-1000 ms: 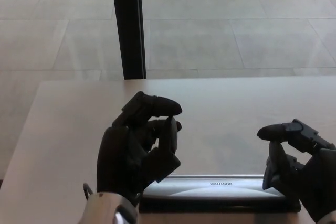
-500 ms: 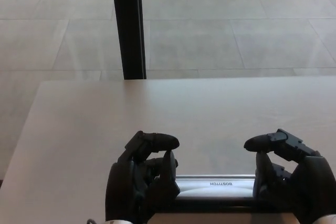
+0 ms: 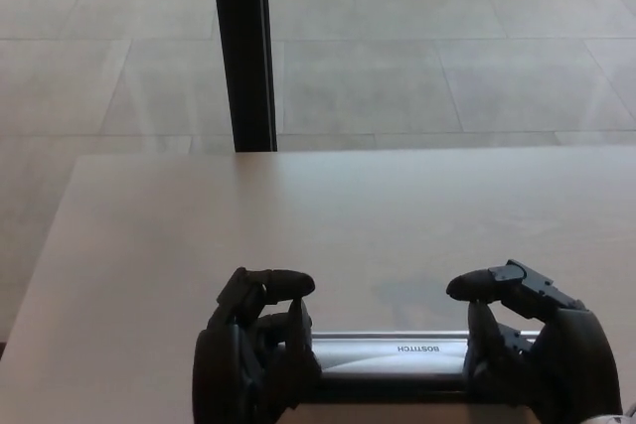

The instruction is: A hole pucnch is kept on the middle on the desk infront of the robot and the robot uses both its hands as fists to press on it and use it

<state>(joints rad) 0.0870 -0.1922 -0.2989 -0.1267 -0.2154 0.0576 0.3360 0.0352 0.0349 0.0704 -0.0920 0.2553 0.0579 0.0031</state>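
Observation:
A long silver hole punch (image 3: 393,352) with a dark base lies across the desk's near edge, its brand label facing me. My left hand (image 3: 253,354) is curled into a fist over the punch's left end. Over the right end sits my right hand (image 3: 527,350), also curled into a fist, with one finger jutting forward. Both hands cover the ends of the handle, and only the middle stretch shows. Whether they press hard or merely rest on it I cannot tell.
The pale wooden desk (image 3: 348,215) stretches away to its far edge. Beyond it a black vertical post (image 3: 243,47) stands at the back left on a grey tiled floor (image 3: 447,47).
Both fists have dropped lower and toward me, settling on the ends of the hole punch. The left came down from well above it; the right shifted inward to the left.

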